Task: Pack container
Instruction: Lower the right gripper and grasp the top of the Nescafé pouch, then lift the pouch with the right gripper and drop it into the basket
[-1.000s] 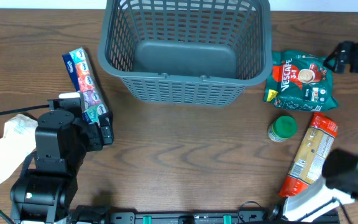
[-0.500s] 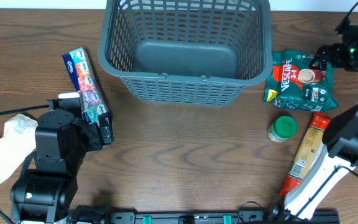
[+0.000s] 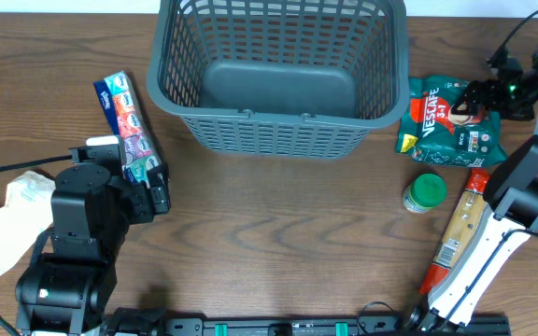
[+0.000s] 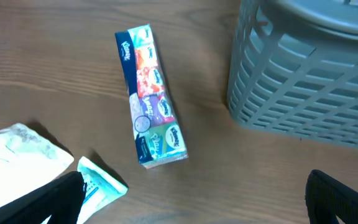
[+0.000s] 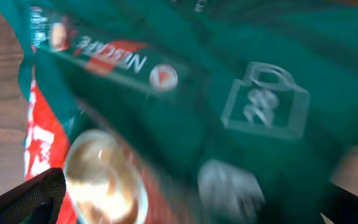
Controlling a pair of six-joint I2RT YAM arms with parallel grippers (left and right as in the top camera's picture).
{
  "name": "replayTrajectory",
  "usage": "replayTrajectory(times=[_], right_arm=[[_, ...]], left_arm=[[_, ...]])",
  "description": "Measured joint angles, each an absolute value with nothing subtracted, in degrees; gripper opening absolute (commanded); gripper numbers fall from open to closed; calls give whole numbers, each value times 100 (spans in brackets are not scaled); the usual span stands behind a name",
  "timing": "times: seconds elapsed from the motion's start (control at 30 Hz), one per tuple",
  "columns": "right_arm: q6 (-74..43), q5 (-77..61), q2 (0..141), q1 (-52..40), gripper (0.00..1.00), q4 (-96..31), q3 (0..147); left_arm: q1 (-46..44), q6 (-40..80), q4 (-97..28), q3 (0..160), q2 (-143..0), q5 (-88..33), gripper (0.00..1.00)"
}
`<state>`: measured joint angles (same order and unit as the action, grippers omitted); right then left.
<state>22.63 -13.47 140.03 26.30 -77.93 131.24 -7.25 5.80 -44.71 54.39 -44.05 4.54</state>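
2 grippers are both spread wide. The left gripper (image 4: pixel 194 182) hangs high over the bare wood at the lower left of the overhead view, empty. Past it lie a tissue pack (image 4: pixel 151 96) and a white bag (image 4: pixel 17 155). The right gripper (image 3: pixel 473 98) is at the upper right, released and right above a green Nescafe bag (image 3: pixel 442 126). That bag fills the blurred right wrist view between the fingers (image 5: pixel 39 196). The container (image 3: pixel 278 138) stands at the top centre with nothing inside. 1 green-lidded jar (image 3: pixel 426 191) and 1 pasta packet (image 3: pixel 465 233) lie below the Nescafe bag.
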Motion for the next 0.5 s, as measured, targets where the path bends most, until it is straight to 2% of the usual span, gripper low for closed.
replayTrajectory(times=[0.23,0.3,0.33,0.37,0.43,0.5], right_arm=[[2265,-1743,14289,2630,98,-7651,13120],[2263,-1839,14331,2630,87,-7618,13120],[2281,-1916,14363,2628,76,-7612,13122],[2296,-1977,14385,2628,58,-7616,13122],[2294,-2086,14411,2626,35,-7625,13124],[2307,-2169,14411,2628,24,-7627,13144]], left_arm=[[-725,582,-4368,5439,-4405,454,99],[-725,580,-4364,5439,-4405,454,99],[-725,580,-4364,5439,-4405,454,99],[-725,580,-4364,5439,-4405,454,99],[-725,582,-4359,5439,-4405,454,99],[-725,582,-4359,5439,-4405,454,99]])
